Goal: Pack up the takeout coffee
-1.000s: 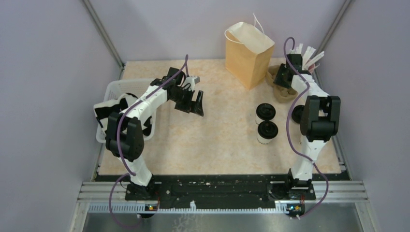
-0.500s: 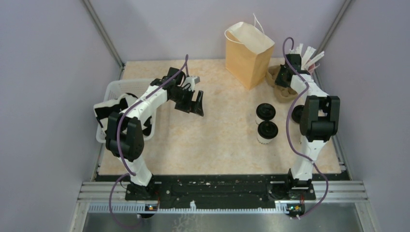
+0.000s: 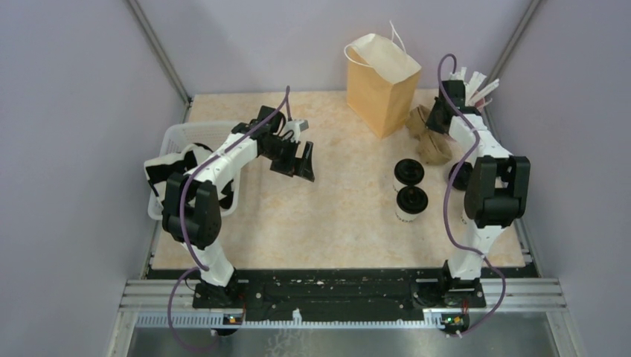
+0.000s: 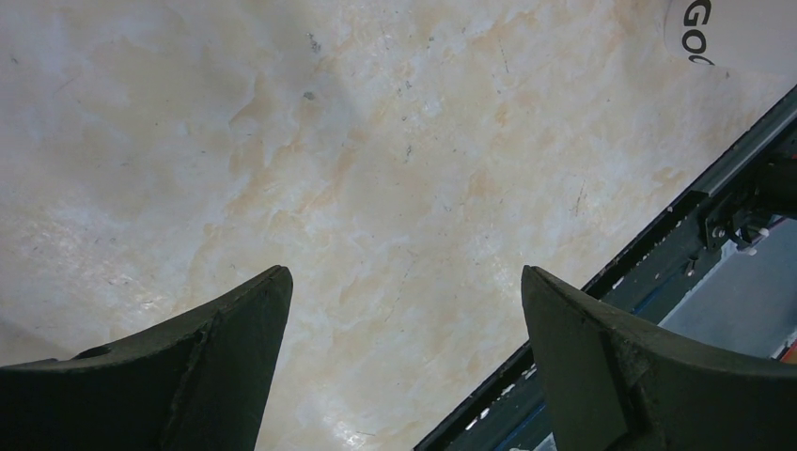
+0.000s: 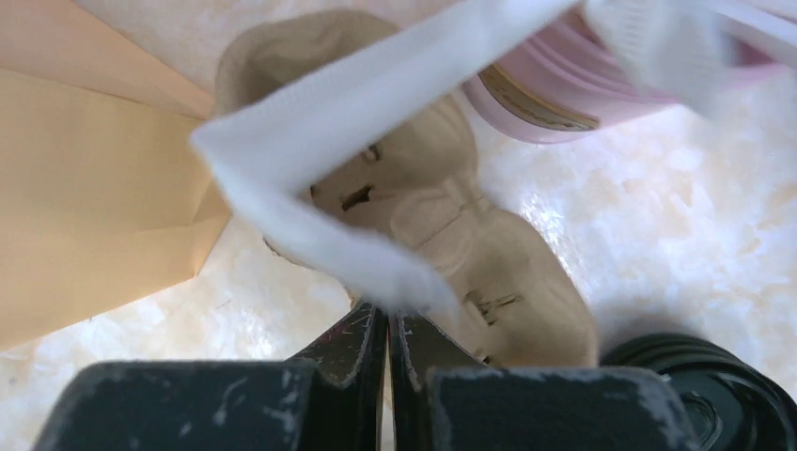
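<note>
Top view: a brown paper bag (image 3: 383, 85) stands upright, mouth up, at the far side of the table (image 3: 335, 223). Two lidded cups (image 3: 408, 172) (image 3: 411, 201) stand upright, one behind the other, nearer the arm bases than the bag and well apart from it. A third black lid (image 3: 457, 175) sits right of them, half hidden by the right arm. The right gripper (image 3: 434, 119) is just right of the bag, over a pulp carrier (image 3: 431, 145). From those fingers the cups lie back toward the bases, so the right arm is much the nearer. The left gripper (image 3: 296, 163) hangs well left of the bag, beside a white basket (image 3: 175, 137), and its fingers cannot be judged from here.

Left wrist view: the left gripper (image 4: 404, 272) has its fingers spread wide over bare table, holding nothing. A white object with printed letters is cut off at the top right corner. No bag shows.

Right wrist view: the right gripper (image 5: 388, 324) has its fingers pressed together at the near rim of the carrier (image 5: 442, 216), which lies just right of the bag (image 5: 85, 188). A blurred white strip (image 5: 310, 160) crosses in front and ends at the fingertips. Whether they pinch the strip, the rim or nothing cannot be told. A pink cup (image 5: 583, 94) stands beyond the carrier. One black lid (image 5: 705, 385) shows at the bottom right, cut off.
</note>
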You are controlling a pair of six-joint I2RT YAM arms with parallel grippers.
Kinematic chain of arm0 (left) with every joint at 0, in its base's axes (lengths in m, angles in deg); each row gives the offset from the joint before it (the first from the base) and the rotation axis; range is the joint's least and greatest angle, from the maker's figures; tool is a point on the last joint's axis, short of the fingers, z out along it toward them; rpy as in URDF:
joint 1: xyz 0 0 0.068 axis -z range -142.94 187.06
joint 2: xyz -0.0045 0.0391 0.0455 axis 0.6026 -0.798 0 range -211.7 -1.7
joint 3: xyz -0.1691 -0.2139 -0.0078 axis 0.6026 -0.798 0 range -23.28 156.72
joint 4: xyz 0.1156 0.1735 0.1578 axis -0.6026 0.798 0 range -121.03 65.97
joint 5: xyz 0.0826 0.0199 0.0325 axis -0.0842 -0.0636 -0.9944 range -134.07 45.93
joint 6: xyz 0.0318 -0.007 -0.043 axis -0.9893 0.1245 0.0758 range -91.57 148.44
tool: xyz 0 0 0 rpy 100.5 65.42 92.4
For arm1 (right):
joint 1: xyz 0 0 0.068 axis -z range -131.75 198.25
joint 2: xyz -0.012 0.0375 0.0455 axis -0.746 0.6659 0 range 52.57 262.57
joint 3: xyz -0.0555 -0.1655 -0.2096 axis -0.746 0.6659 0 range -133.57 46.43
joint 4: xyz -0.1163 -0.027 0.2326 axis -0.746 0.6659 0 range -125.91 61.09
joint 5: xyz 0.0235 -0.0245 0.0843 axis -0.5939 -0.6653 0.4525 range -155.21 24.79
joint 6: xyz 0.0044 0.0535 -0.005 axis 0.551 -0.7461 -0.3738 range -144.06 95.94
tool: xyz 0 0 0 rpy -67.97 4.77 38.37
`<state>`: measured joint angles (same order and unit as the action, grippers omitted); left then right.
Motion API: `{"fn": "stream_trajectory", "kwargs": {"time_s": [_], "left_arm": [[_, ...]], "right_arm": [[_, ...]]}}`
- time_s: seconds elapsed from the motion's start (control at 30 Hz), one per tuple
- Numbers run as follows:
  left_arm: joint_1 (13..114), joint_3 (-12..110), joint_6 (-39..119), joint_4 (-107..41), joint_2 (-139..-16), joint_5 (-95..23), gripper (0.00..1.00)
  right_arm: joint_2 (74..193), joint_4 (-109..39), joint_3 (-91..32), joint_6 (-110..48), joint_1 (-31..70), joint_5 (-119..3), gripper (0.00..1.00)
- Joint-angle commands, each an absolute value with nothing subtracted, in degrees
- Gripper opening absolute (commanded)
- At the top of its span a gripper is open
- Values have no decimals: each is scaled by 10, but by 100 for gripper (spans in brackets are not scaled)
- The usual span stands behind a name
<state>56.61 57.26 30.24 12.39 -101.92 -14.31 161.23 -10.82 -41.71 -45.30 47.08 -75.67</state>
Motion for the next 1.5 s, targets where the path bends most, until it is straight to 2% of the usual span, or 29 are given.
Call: {"fn": "stream_trajectory", "kwargs": {"time_s": [0.0, 0.3, 0.53, 0.6, 0.7, 0.9, 1.0, 1.2, 1.33, 1.47], "left_arm": [[566, 562, 299, 102, -988, -117, 98], [565, 552, 305, 96, -979, -103, 98], [566, 546, 308, 94, -978, -101, 98], [566, 547, 308, 93, -979, -100, 98], [565, 547, 307, 94, -980, -99, 98], [566, 547, 305, 95, -981, -102, 98], [566, 547, 303, 96, -980, -103, 98], [565, 546, 302, 95, -982, -103, 98], [565, 546, 303, 93, -984, -99, 98], [566, 544, 304, 91, -982, -99, 98]], "right_arm": [[1547, -126, -406, -466, 464, -793, 0], [1545, -107, -400, -428, 453, -758, 2], [1546, -64, -405, -368, 468, -732, 57], [1547, -55, -405, -364, 479, -730, 66], [1556, -57, -401, -350, 495, -696, 72], [1606, -30, -427, -327, 502, -667, 72], [1626, -19, -433, -313, 501, -669, 68], [1622, -11, -436, -306, 474, -701, 43], [1623, 4, -448, -301, 428, -811, 25], [1633, -3, -445, -293, 391, -900, 31]]}}
